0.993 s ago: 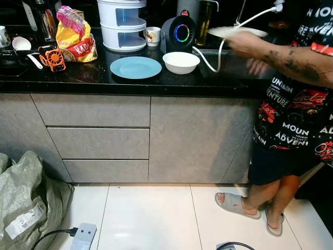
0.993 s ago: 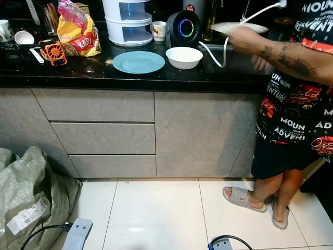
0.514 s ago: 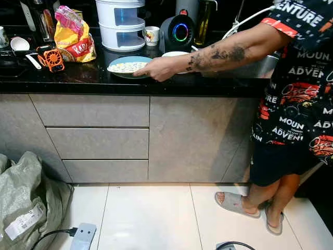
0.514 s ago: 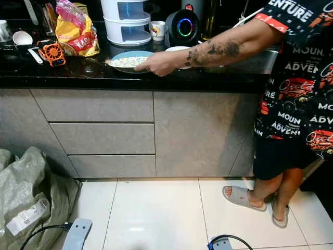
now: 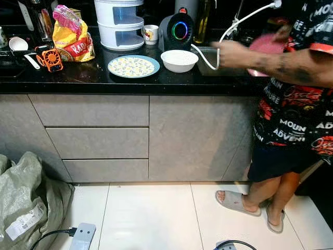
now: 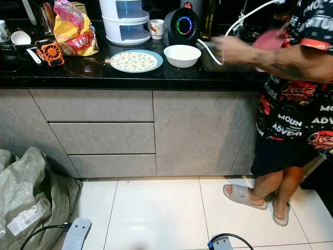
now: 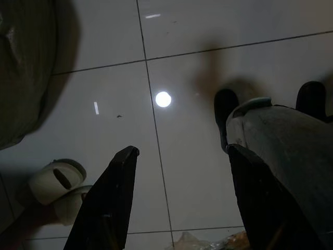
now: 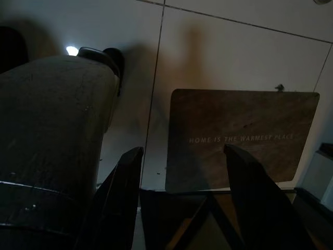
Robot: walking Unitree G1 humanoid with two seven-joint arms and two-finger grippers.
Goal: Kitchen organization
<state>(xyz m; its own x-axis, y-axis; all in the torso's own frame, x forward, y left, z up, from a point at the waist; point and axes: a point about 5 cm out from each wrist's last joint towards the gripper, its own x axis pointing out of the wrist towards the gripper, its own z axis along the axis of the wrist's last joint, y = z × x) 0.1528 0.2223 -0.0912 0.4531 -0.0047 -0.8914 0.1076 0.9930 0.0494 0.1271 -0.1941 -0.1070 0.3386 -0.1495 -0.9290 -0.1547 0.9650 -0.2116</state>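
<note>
A patterned plate [image 5: 133,66] lies on the black tabletop [image 5: 93,78] just beside a white bowl [image 5: 179,60], in front of a stacked white container [image 5: 119,23]. A person [image 5: 291,104] at the right reaches a hand [image 5: 229,52] over the sink area. The left gripper [image 7: 179,156] and right gripper [image 8: 179,156] hang idle above the floor tiles [image 7: 182,31], jaws apart, holding nothing.

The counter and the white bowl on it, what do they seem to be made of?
Counter: probably polished black stone, since it is dark, glossy and mirrors the things standing on it. Bowl: likely glazed ceramic, plain smooth white, though melamine cannot be ruled out.
</note>
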